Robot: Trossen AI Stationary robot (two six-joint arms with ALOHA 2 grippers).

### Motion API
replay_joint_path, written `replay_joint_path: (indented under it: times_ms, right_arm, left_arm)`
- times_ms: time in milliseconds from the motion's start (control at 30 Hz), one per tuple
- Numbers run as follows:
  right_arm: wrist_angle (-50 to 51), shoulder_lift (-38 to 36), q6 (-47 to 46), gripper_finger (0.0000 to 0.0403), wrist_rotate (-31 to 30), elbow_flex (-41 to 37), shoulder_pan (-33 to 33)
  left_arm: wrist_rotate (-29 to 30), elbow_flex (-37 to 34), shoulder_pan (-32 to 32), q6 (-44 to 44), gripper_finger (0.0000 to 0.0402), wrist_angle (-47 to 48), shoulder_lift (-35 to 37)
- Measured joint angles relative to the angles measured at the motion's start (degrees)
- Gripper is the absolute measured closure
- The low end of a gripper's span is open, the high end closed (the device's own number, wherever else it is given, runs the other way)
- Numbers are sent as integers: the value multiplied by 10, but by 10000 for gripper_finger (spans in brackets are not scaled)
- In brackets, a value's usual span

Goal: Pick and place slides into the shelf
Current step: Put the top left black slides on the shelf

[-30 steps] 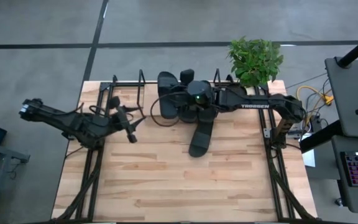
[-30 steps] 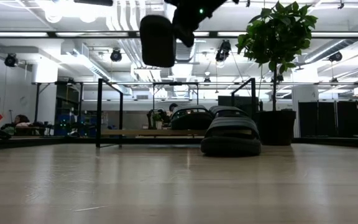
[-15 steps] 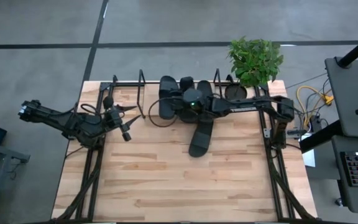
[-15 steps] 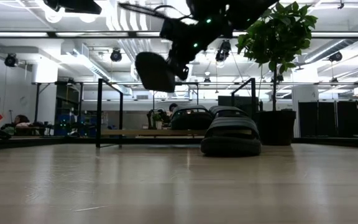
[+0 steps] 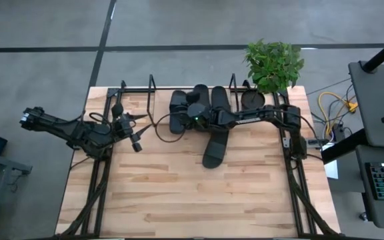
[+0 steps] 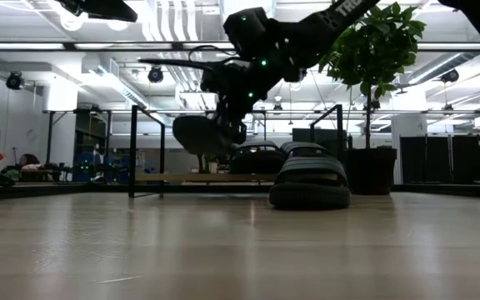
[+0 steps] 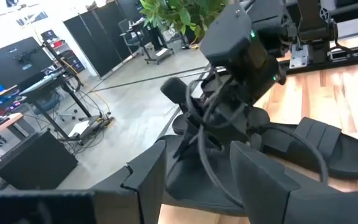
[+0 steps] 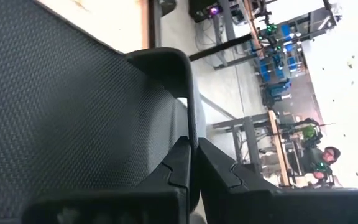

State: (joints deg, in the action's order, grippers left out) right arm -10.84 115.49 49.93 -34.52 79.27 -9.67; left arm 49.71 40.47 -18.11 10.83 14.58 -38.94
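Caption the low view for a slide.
Right gripper carries a black slide above the shelf, while another slide lies on the table.

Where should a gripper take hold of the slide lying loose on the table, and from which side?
Probably the wide strap of the loose slide: it arches above the flat sole, offering an edge to pinch. Come from above; the slide lies sole-down on the table.

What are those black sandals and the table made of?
The slide on the table looks like matte rubber or foam: dull black, no shine, with a ribbed strap in the low view. The slide that the right gripper holds shows a fine dimpled sole in the right wrist view. The table looks like pale wood planks with visible grain.
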Motion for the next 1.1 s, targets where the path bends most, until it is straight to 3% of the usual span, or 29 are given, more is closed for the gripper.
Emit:
replay_joint_path:
  times_ms: [467,1100]
  right_arm:
    - [3,8,-8,395,30,0,3]
    - [28,9,3,394,5,0,3]
  left_arm:
    - [0,0,0,0,240,7,-1]
    - [2,0,0,1,240,10,-6]
